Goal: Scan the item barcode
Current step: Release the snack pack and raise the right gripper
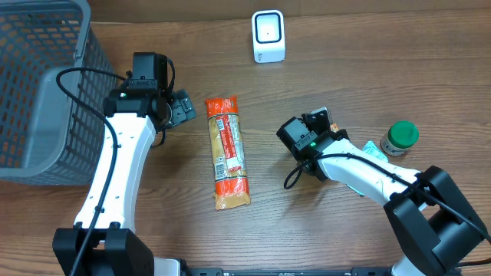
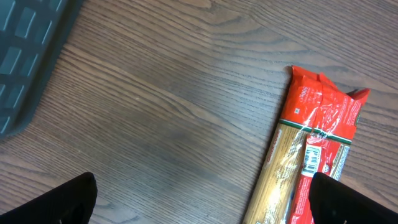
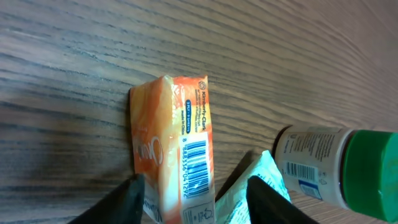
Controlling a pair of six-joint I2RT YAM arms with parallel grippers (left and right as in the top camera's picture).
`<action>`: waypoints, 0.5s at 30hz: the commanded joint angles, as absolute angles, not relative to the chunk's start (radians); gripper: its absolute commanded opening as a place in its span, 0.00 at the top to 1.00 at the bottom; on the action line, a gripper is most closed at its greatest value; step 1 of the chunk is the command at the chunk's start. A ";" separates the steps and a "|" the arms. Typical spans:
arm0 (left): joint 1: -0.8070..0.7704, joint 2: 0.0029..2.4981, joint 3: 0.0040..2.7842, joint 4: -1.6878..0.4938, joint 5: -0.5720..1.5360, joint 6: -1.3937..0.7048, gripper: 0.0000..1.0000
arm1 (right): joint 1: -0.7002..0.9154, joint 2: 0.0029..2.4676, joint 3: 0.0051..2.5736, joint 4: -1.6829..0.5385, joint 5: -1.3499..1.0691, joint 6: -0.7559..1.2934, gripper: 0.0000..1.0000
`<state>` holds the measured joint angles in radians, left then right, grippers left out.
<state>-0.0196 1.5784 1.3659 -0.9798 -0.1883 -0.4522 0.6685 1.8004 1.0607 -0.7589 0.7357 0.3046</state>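
1. Orange film wraps the small tissue pack (image 3: 177,149), which lies on the wooden table (image 1: 345,69) at the right, under the right gripper (image 3: 199,193). Its barcode (image 3: 196,162) faces up toward the wrist camera, so it reads plainly.
2. The right claw's fingers are apart, one on each side of the pack's near end. The finger on the bare-wood side sits at or against the pack's edge and the other stands clear, so nothing is clamped.
3. A teal packet (image 3: 258,180) and a green-capped bottle (image 3: 336,165) crowd the pack's other side. I judge that this leaves that finger little room to close cleanly.
4. The white scanner (image 1: 268,36) stands at the far edge, mid-table. The pack is well apart from it, so the code is not yet presented, and a lift and carry seems needed.
5. The left gripper (image 1: 180,107) hangs with its fingers spread wide over bare wood, just left of the long pasta packet (image 1: 229,152). It holds nothing and is probably parked clear of the right arm's path.
6. The grey mesh basket (image 1: 46,92) sits at the left, likely for scanned goods.
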 commanded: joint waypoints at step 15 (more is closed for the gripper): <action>-0.019 1.583 1.368 -0.979 -0.198 -0.441 0.00 | 0.527 1.761 1.171 -0.790 0.373 0.305 0.07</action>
